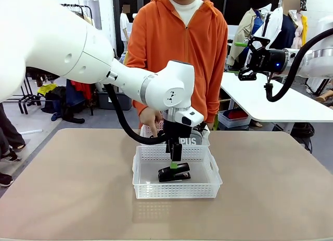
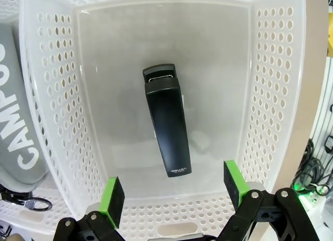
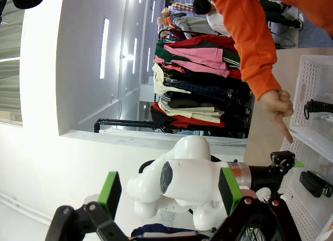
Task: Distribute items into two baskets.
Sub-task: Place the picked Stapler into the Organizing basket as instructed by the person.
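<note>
The black stapler (image 1: pixel 174 173) lies flat on the floor of the near basket (image 1: pixel 177 191). My left gripper (image 1: pixel 173 162) hangs open just above it, apart from it. In the left wrist view the stapler (image 2: pixel 167 121) lies ahead of the green pads (image 2: pixel 113 199), inside the lattice walls (image 2: pixel 270 95). The grey pouch (image 1: pixel 190 140) with white lettering lies in the far basket (image 1: pixel 149 130), and is also seen beside the near basket as the pouch (image 2: pixel 15 121). My right gripper (image 1: pixel 254 59) is open, raised high at the right, holding nothing.
A person in an orange hoodie stands at the far side, one hand (image 1: pixel 151 117) pointing down at the far basket. The hand (image 3: pixel 278 108) also appears in the right wrist view, beside my left arm (image 3: pixel 192 184). Bare tabletop (image 1: pixel 67 189) surrounds the baskets.
</note>
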You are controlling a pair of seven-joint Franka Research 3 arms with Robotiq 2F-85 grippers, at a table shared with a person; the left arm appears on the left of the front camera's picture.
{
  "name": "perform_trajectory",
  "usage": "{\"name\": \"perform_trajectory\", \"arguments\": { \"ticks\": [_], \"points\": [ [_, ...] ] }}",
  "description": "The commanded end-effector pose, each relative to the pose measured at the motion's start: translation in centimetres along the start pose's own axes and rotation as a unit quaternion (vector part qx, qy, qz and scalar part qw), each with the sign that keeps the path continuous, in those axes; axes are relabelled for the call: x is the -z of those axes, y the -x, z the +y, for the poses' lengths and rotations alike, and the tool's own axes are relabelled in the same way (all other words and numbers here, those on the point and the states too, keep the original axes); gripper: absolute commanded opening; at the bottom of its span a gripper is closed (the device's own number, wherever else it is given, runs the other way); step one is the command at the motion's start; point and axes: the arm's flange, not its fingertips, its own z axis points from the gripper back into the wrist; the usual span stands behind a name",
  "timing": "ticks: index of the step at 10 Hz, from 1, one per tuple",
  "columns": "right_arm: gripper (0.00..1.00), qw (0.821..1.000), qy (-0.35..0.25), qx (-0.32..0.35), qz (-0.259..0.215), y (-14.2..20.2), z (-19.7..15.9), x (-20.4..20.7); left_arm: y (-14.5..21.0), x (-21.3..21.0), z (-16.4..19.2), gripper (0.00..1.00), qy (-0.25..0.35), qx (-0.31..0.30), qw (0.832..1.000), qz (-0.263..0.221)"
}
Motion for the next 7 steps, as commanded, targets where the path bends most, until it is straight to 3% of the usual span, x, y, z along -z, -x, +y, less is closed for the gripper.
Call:
{"name": "perform_trajectory", "arguments": {
  "ticks": [1,7],
  "points": [
    [1.0,1.0,-0.004,0.003,-0.005,0.06,0.28,-0.03,0.7,-0.33,-0.87,1.0,0.0,0.008,1.0,-0.009],
    [1.0,1.0,-0.004,0.003,-0.005,0.06,0.28,-0.03,0.0,0.0,0.0,1.0,0.0,0.0,1.0,0.0]
  ]
}}
